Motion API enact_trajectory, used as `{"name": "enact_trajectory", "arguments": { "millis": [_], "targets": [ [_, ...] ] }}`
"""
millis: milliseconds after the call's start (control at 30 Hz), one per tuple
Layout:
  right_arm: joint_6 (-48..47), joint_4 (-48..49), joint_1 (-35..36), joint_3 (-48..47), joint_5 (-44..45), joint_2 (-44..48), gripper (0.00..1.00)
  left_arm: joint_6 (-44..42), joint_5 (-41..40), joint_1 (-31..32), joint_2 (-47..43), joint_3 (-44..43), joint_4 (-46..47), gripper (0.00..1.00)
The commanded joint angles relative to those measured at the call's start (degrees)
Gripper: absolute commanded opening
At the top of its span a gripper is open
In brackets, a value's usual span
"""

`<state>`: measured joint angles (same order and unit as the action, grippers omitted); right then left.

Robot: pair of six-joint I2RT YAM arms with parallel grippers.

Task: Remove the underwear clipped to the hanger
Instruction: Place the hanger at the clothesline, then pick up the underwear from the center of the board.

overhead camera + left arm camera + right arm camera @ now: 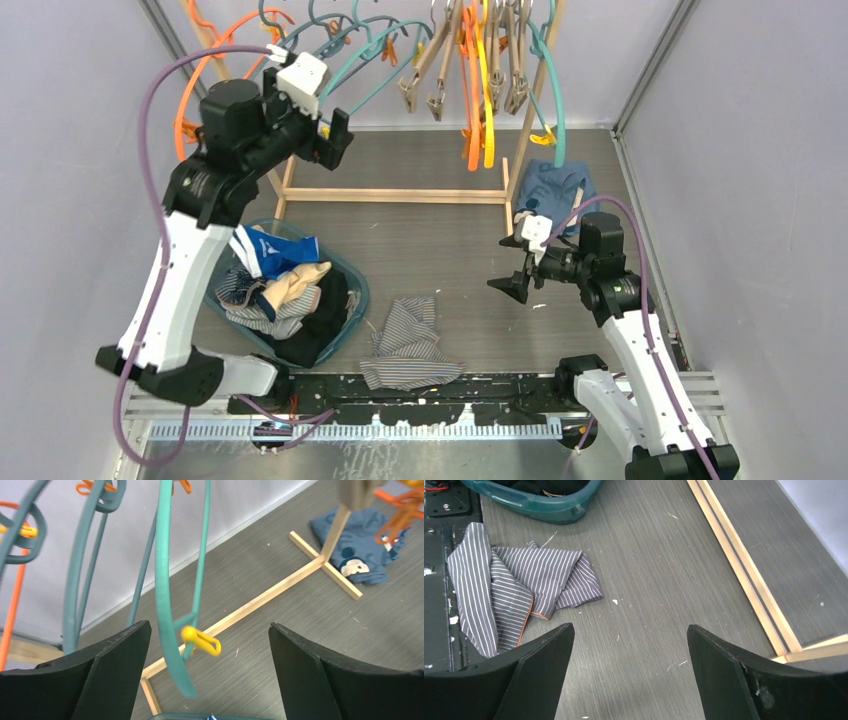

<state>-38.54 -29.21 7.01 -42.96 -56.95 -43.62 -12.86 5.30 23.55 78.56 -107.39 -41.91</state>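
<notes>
My left gripper (335,140) is open and empty, raised at the hanger rack. In the left wrist view its fingers (210,630) stand either side of a teal hanger (167,625) with a yellow clip (200,641); nothing hangs from that clip. My right gripper (515,285) is open and empty, low over the floor at the right (630,630). A navy pinstriped underwear (410,345) lies crumpled on the floor by the near edge, left of the right gripper (519,587). More underwear, bright blue (275,250) and beige (295,285), lies in the teal basket (358,300).
Several teal, orange and wooden hangers (470,70) hang on a wooden rack whose base bar (395,195) crosses the floor. A blue cartoon-face garment (555,190) lies at the rack's right foot (357,562). Grey walls close in both sides.
</notes>
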Motion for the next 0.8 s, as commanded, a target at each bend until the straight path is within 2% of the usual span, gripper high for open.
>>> {"name": "enact_trajectory", "arguments": {
  "millis": [0, 200, 267, 500, 633, 767],
  "targets": [
    [4.81, 7.41, -0.2, 0.7, 2.74, 0.02, 0.9, -0.41, 5.48, 0.09, -7.68, 2.95, 3.33, 0.93],
    [7.22, 9.52, -0.18, 2.53, 5.36, 0.36, 0.96, -1.57, 11.75, 0.08, -16.4, 11.56, 0.29, 1.0],
    [7.33, 9.59, -0.29, 2.86, 6.37, 0.47, 1.0, -2.42, 14.12, 0.06, -18.35, 13.71, -2.38, 0.98],
    [9.98, 10.13, -1.65, 2.32, 8.51, 0.06, 1.0, -7.06, 21.44, 0.07, -24.35, 23.6, -9.59, 0.98],
    [14.16, 11.36, -2.41, 1.48, 10.98, -0.32, 1.0, -8.13, 25.9, 0.06, -26.78, 30.97, -9.17, 0.98],
    [15.26, 9.68, -2.78, -1.0, 14.93, -0.03, 1.0, -5.68, 32.63, 0.09, -27.17, 38.73, -5.9, 0.98]
  ]
}}
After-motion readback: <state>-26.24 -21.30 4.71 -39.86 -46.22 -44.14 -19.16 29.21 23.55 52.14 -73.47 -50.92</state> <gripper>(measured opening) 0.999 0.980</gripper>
